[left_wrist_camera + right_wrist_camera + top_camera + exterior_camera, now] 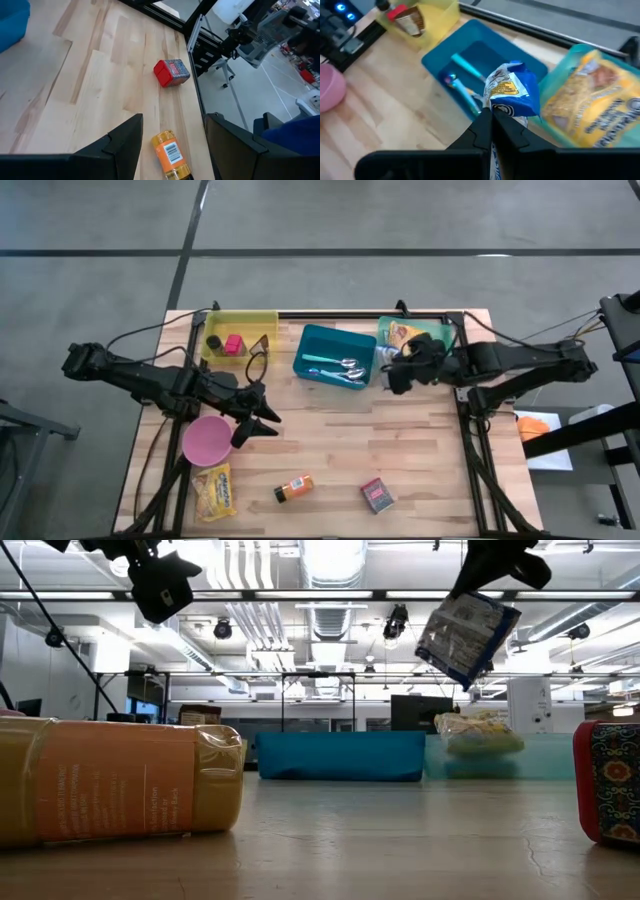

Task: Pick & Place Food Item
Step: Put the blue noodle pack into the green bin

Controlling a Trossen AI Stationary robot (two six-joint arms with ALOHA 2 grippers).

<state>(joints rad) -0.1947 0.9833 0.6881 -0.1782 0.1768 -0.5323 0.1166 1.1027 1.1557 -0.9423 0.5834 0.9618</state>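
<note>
- Right gripper (pixel 491 116) is clamped shut on a blue snack bag (pixel 512 92), carried clear of the table (pixel 400 460) between the blue bin (pixel 335 355) and the teal bin (pixel 428 333).
- Low view confirms the bag hangs in the air, not resting on anything.
- Teal bin already holds one yellow food packet (pixel 595 107); judged the likely drop point, so this item is lifted but not yet placed.
- Left gripper (pixel 262 418) hovers beside the pink bowl (pixel 205 440), jaws partly open and holding nothing.
- Remaining loose on the near table: yellow snack bag (pixel 215 490), orange bottle (pixel 294 488), red box (pixel 377 495).
- Farther off, the yellow bin (pixel 240 335) holds small items; blue bin holds cutlery.
- Judgement: task part done, release and further items outstanding.
</note>
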